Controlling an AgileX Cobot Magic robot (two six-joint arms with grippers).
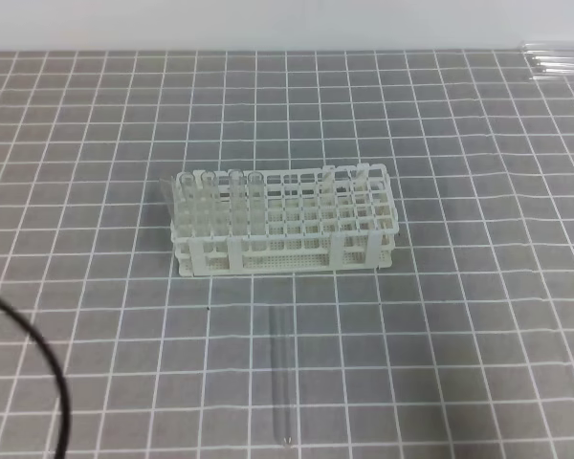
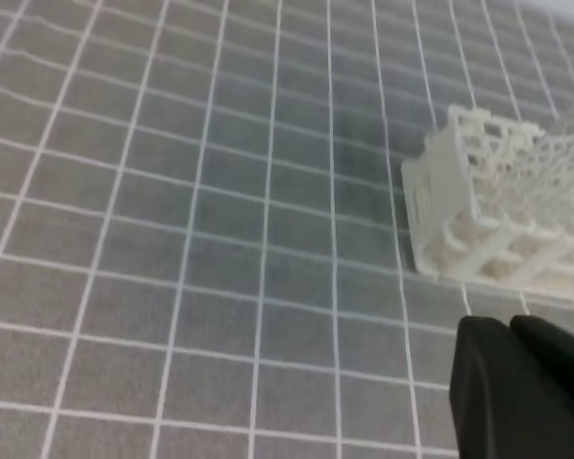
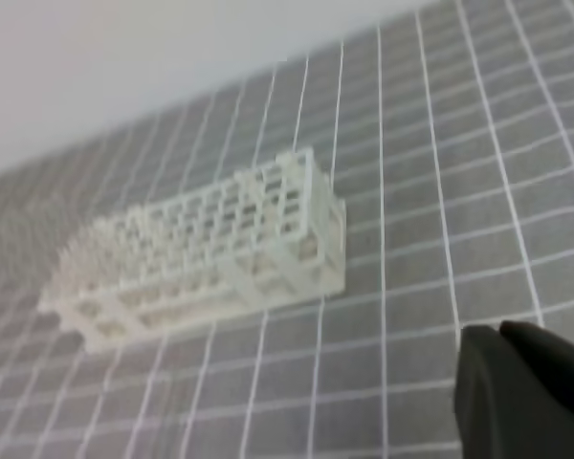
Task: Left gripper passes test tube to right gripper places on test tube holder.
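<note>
A clear test tube point(image 1: 282, 375) lies loose on the grey grid mat, in front of the white test tube holder point(image 1: 285, 222); nothing touches it. Several clear tubes stand in the holder's left holes. Neither gripper shows in the exterior high view. In the left wrist view my left gripper point(image 2: 510, 325) is at the bottom right, its black fingers pressed together and empty, with the holder point(image 2: 497, 206) ahead on the right. The right wrist view has my right gripper point(image 3: 500, 331) shut and empty at the bottom right, and the holder point(image 3: 206, 256) lies away to its left.
More clear tubes point(image 1: 558, 59) lie at the mat's far right edge. A black cable point(image 1: 48, 368) loops in at the lower left. A pale wall runs behind the mat.
</note>
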